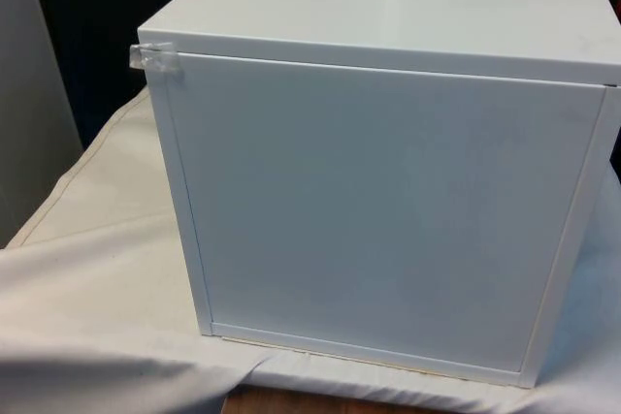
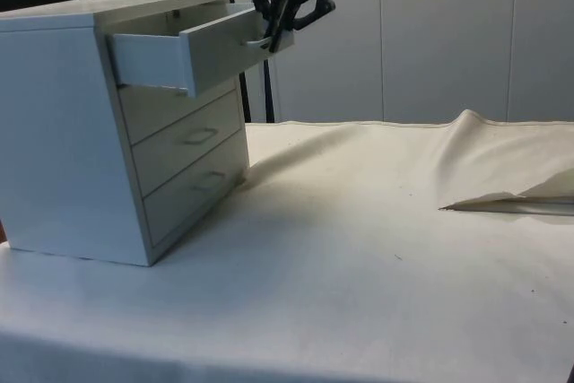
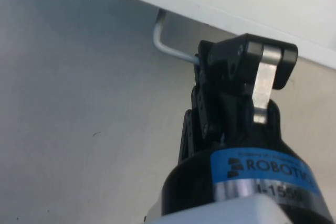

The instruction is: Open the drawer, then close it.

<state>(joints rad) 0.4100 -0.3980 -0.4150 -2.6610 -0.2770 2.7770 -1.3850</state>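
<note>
A white chest of drawers (image 2: pixel 54 132) stands on the cloth and turns its plain back (image 1: pixel 388 220) to the front view. Its top drawer (image 2: pixel 211 51) is pulled well out, while the three lower drawers (image 2: pixel 193 136) are closed. My black gripper (image 2: pixel 278 29) is at the front of the top drawer, shut on the thin metal drawer handle (image 2: pixel 260 42). In the wrist view, the bent handle bar (image 3: pixel 167 45) runs in between the fingers of the gripper (image 3: pixel 239 59), against the drawer's pale front.
The chest sits at one end of the table. A raised fold of the white cloth (image 2: pixel 502 168) lies on the far side of the side view. A scrap of clear tape (image 1: pixel 155 57) sticks to the chest's upper back corner.
</note>
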